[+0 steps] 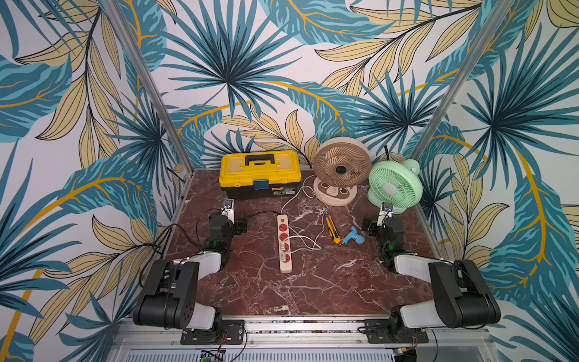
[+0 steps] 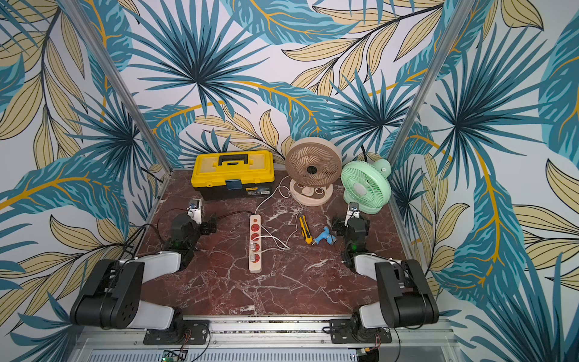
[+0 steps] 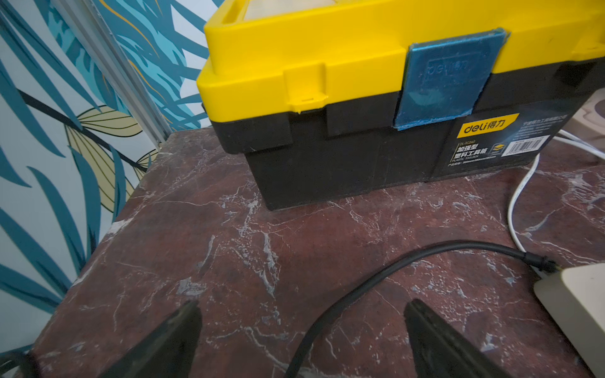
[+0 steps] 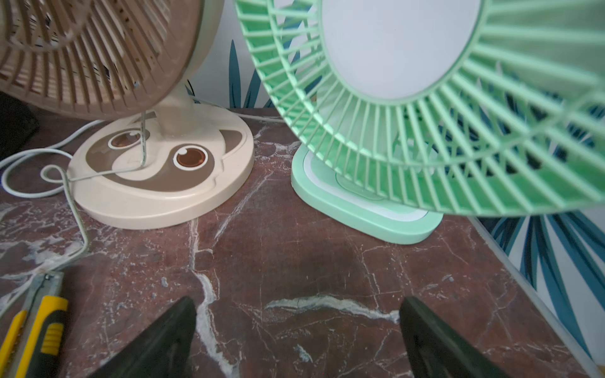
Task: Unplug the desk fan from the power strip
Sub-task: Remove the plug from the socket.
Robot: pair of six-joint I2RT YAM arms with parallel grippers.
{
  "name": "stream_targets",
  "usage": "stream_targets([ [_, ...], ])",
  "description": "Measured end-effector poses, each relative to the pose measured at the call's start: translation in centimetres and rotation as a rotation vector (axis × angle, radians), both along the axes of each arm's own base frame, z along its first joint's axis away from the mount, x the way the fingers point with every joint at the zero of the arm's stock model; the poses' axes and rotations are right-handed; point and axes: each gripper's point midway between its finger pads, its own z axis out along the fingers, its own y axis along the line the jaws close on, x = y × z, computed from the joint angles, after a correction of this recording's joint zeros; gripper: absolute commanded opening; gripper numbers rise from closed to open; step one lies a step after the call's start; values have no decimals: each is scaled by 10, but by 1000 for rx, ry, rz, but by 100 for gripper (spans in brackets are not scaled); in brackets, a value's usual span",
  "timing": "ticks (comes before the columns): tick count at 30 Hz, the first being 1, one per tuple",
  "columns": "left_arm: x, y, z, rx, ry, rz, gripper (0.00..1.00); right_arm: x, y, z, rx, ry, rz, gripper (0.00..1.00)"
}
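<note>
Both claws are wide open and hold nothing.
The desk fan (image 1: 341,170) stands at the back, just beside a green fan (image 1: 395,185). A white cord (image 3: 510,216) runs to the power strip (image 1: 284,247) lying mid-table. The left gripper (image 3: 302,306) and right gripper (image 4: 298,302) wait apart.

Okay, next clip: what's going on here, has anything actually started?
Nothing is being handled. Both arms sit low at the sides of the marble table, with the left end effector and right end effector open and empty. The power strip lies in the middle with white cords plugged in, looping back toward the desk fan, which stands at the rear beside a green fan. Which plug belongs to it is hard to tell. The unplugging is not yet done.
</note>
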Motion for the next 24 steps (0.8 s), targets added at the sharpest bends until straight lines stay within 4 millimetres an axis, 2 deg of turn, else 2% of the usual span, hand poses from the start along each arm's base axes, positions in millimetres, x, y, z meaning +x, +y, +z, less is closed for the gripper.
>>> stream_targets([
  [4, 1, 8, 50, -142, -62, 101, 100, 5, 9, 68, 97, -99, 29, 100],
  [6, -4, 18, 61, -274, -66, 181, 100, 0, 19, 89, 166, -121, 70, 100],
  [8, -7, 28, 60, -415, -25, 240, 100, -7, 32, 99, 267, -119, 123, 99],
  [11, -4, 19, 40, -575, 102, 226, 100, -17, 49, 94, 443, -48, 158, 99],
  [15, 1, -19, 3, -735, 335, 148, 100, -28, 77, 73, 611, 88, 234, 98],
  [18, -10, -54, -20, -772, 480, 93, 100, -40, 96, 57, 660, 188, 266, 98],
  [21, -26, -96, -32, -758, 603, 19, 100, -54, 124, 50, 652, 271, 314, 98],
  [24, -34, -136, -32, -721, 694, -49, 100, -69, 152, 57, 621, 317, 378, 99],
])
